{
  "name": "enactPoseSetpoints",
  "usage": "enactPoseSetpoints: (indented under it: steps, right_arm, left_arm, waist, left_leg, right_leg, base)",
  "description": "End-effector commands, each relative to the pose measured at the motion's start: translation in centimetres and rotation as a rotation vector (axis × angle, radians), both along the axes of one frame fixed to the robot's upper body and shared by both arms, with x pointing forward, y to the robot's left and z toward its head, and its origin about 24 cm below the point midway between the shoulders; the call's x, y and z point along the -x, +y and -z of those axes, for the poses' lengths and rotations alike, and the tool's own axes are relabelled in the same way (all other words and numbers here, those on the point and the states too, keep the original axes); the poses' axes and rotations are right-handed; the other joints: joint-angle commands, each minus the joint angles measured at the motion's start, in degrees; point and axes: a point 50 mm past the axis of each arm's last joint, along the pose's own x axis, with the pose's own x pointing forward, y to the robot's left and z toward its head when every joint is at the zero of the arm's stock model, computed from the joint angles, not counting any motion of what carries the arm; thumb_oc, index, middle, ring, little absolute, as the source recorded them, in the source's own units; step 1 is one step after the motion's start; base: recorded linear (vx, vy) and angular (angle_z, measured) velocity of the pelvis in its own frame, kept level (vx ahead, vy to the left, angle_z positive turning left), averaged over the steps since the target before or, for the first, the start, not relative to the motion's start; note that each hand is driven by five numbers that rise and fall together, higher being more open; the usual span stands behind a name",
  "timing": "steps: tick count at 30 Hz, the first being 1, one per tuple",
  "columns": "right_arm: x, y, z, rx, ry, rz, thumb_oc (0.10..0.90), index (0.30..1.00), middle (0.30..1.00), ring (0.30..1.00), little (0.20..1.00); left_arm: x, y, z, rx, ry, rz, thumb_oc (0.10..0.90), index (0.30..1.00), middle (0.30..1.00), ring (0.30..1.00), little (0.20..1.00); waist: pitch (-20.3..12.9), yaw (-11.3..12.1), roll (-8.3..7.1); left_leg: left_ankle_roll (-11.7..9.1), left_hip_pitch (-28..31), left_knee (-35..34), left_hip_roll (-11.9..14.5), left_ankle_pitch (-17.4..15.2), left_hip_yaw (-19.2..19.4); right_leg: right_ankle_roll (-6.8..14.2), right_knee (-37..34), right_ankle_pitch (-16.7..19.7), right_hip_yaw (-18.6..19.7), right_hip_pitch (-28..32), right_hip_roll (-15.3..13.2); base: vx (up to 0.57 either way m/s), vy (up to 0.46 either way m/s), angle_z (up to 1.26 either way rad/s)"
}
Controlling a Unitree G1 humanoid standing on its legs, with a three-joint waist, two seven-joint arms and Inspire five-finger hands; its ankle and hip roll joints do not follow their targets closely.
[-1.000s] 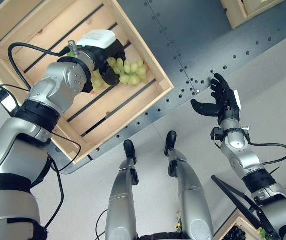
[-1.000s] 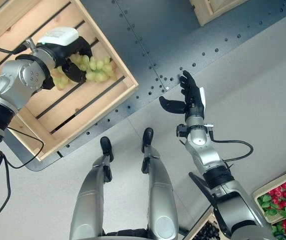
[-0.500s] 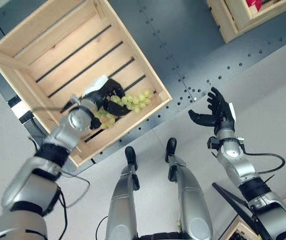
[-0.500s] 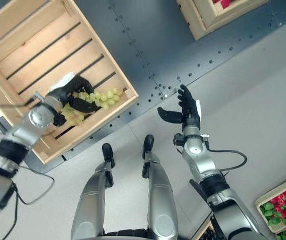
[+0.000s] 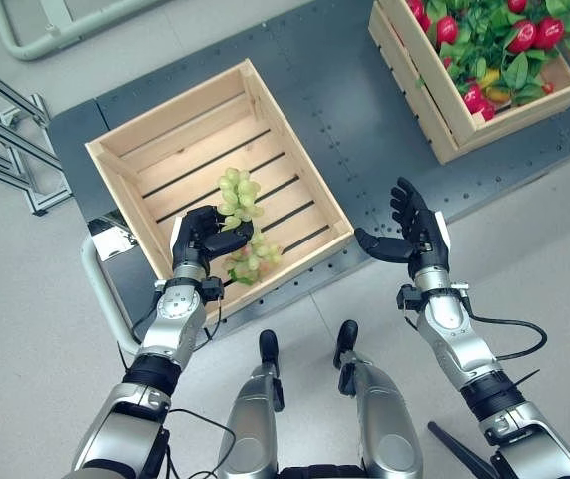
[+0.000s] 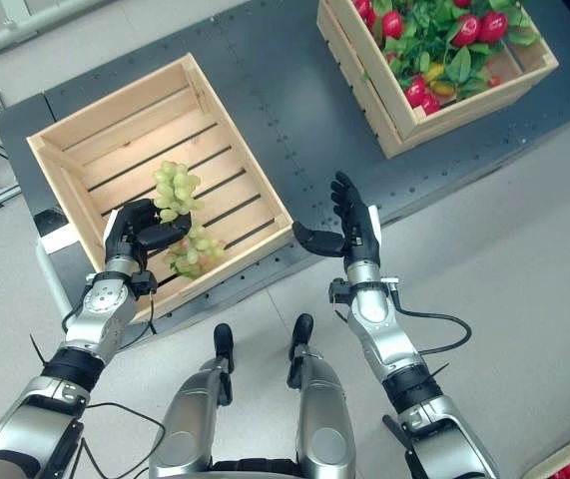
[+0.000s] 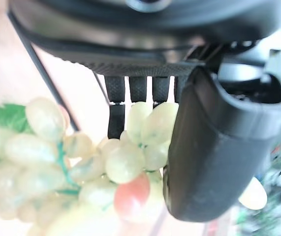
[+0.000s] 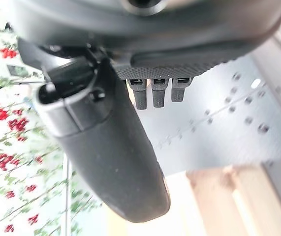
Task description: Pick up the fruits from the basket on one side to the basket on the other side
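One bunch of green grapes (image 5: 240,225) is clamped in the left hand (image 5: 200,239), fingers and thumb curled round its middle; approx. half the bunch sticks out past the fingertips and a smaller part hangs back toward the wrist. The left wrist view confirms grapes pressed between thumb and fingers (image 7: 115,105). Hand and load are over the near corner of the empty wooden crate (image 5: 125,160). Whether the bunch is clear of the slats or resting on them cannot be told.

Right hand (image 5: 414,235) hangs free w/ fingers straight and spread, holding nothing, over the dark table top (image 5: 364,130), well apart from the left hand. A second crate (image 5: 414,80), full of red fruit and leaves, lies beyond it.

Risks, as judged:
- Grip is on loose berries, not the stem. Single grapes may tear off, or the bunch may slip out during a swing.
- Free end overhangs the fingers; it may snag the crate wall near the hand.
- Release too close to the crate's near edge: bunch may roll over the rim onto the floor.
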Motion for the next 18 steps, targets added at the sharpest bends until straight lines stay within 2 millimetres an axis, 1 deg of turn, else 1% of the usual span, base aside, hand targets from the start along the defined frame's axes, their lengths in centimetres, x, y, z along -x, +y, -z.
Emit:
enactPoseSetpoints:
  steps: [1,3,6,8,9,11,12,14,18]
  right_arm:
    - [0.9,1.1,-6.1,-0.02,-0.306,-0.189,0.8,0.9,0.9,0.9,0.9]
    - [1.1,2.0,-6.2,-0.015,-0.296,-0.283,0.8,0.9,0.9,0.9,0.9]
    - [1.0,2.9,-6.0,-0.03,-0.257,-0.371,0.8,0.9,0.9,0.9,0.9]
    - [1.0,3.2,-5.6,-0.042,-0.233,-0.401,0.8,0.9,0.9,0.9,0.9]
    - [1.2,3.5,-4.8,-0.062,-0.19,-0.434,0.8,0.9,0.9,0.9,0.9]
    - [1.5,3.9,-4.0,-0.065,-0.141,-0.463,0.8,0.9,0.9,0.9,0.9]
    - [1.8,4.2,-3.0,-0.055,-0.09,-0.491,0.8,0.9,0.9,0.9,0.9]
    - [2.3,4.3,-2.0,-0.04,-0.039,-0.521,0.8,0.9,0.9,0.9,0.9]
    - [2.8,4.2,-0.9,-0.058,0.019,-0.538,0.8,0.9,0.9,0.9,0.9]
  left_arm:
    - [-0.1,-0.3,-7.0,0.153,-0.372,-0.003,0.4,0.3,0.3,0.3,0.3]
    - [0.2,-0.4,-7.2,0.188,-0.392,0.013,0.4,0.3,0.3,0.3,0.3]
    - [0.3,-0.2,-7.7,0.234,-0.424,0.032,0.4,0.3,0.3,0.3,0.3]
    - [0.4,-0.1,-7.9,0.255,-0.437,0.041,0.4,0.3,0.3,0.3,0.3]
    - [0.7,0.0,-8.0,0.263,-0.453,0.051,0.4,0.3,0.3,0.3,0.3]
    - [0.9,0.0,-8.0,0.258,-0.46,0.056,0.4,0.3,0.3,0.3,0.3]
    - [1.2,0.0,-8.0,0.237,-0.467,0.061,0.4,0.3,0.3,0.3,0.3]
    - [1.5,0.0,-8.1,0.211,-0.466,0.07,0.4,0.3,0.3,0.3,0.3]
    - [1.5,0.0,-8.3,0.176,-0.454,0.105,0.4,0.3,0.3,0.3,0.3]
  waist:
    - [-3.0,-0.6,2.01]
    - [-4.1,-0.5,2.3]
    - [-5.9,-0.4,2.83]
    - [-6.8,-0.3,3.07]
    - [-8.2,-0.2,3.27]
    - [-9.6,-0.2,3.41]
    - [-11.1,-0.2,3.49]
    - [-13.3,-0.2,3.56]
    - [-16.9,-0.1,3.6]
  left_leg:
    - [1.6,1.2,6.1,-3.6,-6.4,0.7]
    - [1.6,2.7,5.8,-3.6,-6.6,0.7]
    - [1.3,5.2,4.4,-3.7,-6.6,0.6]
    - [1.2,6.7,3.4,-3.7,-6.4,0.5]
    - [1.0,8.3,1.9,-3.7,-6.0,0.4]
    - [0.8,9.9,0.2,-3.7,-5.6,0.2]
    - [0.7,11.1,-1.3,-3.6,-5.1,0.2]
    - [0.5,12.7,-3.1,-3.4,-4.5,0.0]
    - [0.2,15.7,-6.6,-3.1,-3.7,-0.4]
  right_leg:
    - [0.2,3.3,-7.3,0.2,6.5,-0.8]
    - [0.0,2.5,-7.4,-0.1,8.4,-1.1]
    - [0.0,0.5,-7.2,-0.4,11.3,-1.4]
    - [0.1,-0.7,-7.0,-0.5,12.9,-1.4]
    - [0.4,-2.4,-6.7,-0.5,14.7,-1.4]
    - [0.6,-4.3,-6.1,-0.4,16.5,-1.2]
    - [0.8,-6.1,-5.4,-0.3,17.9,-1.1]
    - [1.0,-8.2,-4.7,0.1,19.6,-0.9]
    - [1.4,-12.0,-3.2,0.3,22.7,-0.4]
  base:
    - [0.05,0.007,0.02]
    - [0.05,0.009,-0.02]
    - [0.05,0.01,-0.01]
    - [0.06,-0.003,0.01]
    - [0.1,-0.009,0.03]
    - [0.11,-0.018,0.0]
    - [0.12,-0.024,-0.03]
    - [0.13,-0.034,0.0]
    - [0.12,-0.056,0.08]
